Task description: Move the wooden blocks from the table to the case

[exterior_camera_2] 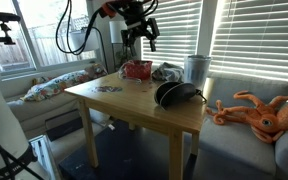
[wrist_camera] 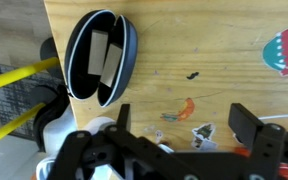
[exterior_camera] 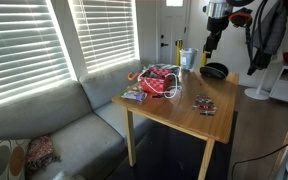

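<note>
Black gripper [wrist_camera: 182,130] hangs spread, empty, above the table, to one side of the black oval case [wrist_camera: 77,60]; clipping its rim might spill the pale wooden blocks [wrist_camera: 102,58] inside.

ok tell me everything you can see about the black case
The case is a black, rounded, shallow shell. It looks oval in the wrist view, with a raised rim and a matte finish. It lies open side up on the wooden table, close to one edge. Two pale flat blocks lie inside it. Nothing else touches it.
</note>
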Motion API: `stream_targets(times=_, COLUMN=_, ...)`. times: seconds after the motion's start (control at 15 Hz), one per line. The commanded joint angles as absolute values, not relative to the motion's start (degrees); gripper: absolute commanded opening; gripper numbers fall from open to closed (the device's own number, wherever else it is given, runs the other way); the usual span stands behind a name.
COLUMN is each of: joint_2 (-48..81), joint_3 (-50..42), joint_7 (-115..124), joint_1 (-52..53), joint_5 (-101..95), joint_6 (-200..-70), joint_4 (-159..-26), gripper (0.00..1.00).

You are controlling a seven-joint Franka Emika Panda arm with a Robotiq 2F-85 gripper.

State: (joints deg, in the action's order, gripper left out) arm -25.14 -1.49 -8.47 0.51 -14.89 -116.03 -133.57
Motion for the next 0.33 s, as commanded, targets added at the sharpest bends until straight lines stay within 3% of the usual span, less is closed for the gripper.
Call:
stream_targets(times=0.0, joint_2=-25.99, joint_3=-1.26, joint_7=-10.06, joint_1=0.92, joint_5=-13.6, joint_6=-115.4, joint_4=-133.59, gripper=1.0)
stream_targets(times=0.27, joint_2=-27.31, joint_3=-1.39, joint_7=-11.52, joint_1=1.47, joint_5=-12.89, joint_6=-114.94, joint_4=-134.33, gripper=1.0)
